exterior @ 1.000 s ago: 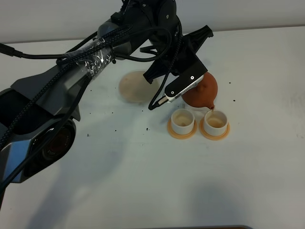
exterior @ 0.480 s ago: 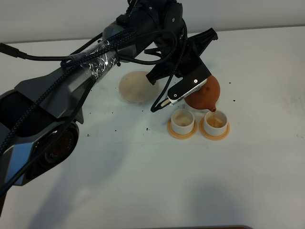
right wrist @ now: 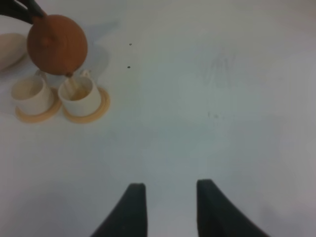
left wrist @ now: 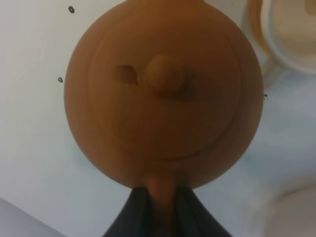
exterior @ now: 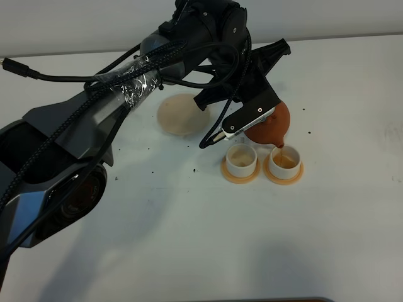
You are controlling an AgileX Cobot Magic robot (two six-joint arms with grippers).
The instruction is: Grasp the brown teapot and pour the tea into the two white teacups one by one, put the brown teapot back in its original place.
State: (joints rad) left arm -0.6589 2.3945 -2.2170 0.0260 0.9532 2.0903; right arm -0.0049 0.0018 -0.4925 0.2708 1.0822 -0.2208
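Note:
The brown teapot (exterior: 271,124) hangs tilted above the table, its spout pointing down over the right-hand white teacup (exterior: 284,158), which holds tea. Beside it stands the left teacup (exterior: 241,157); each cup sits on an orange coaster (exterior: 240,174). My left gripper (left wrist: 160,210) is shut on the teapot's handle, and the teapot's lid and knob (left wrist: 165,76) fill the left wrist view. Left of the arm, the pale beige saucer (exterior: 176,116) lies bare. My right gripper (right wrist: 170,202) is open over bare table, well away from the teapot (right wrist: 57,44) and the cups (right wrist: 79,94).
The left arm's dark body and cables (exterior: 126,82) cross the table's left half. Small dark specks (exterior: 194,170) dot the white tabletop. White tabletop spreads to the right of the cups.
The left arm has stayed almost still with the teapot. The teapot stays tilted over the right cup.

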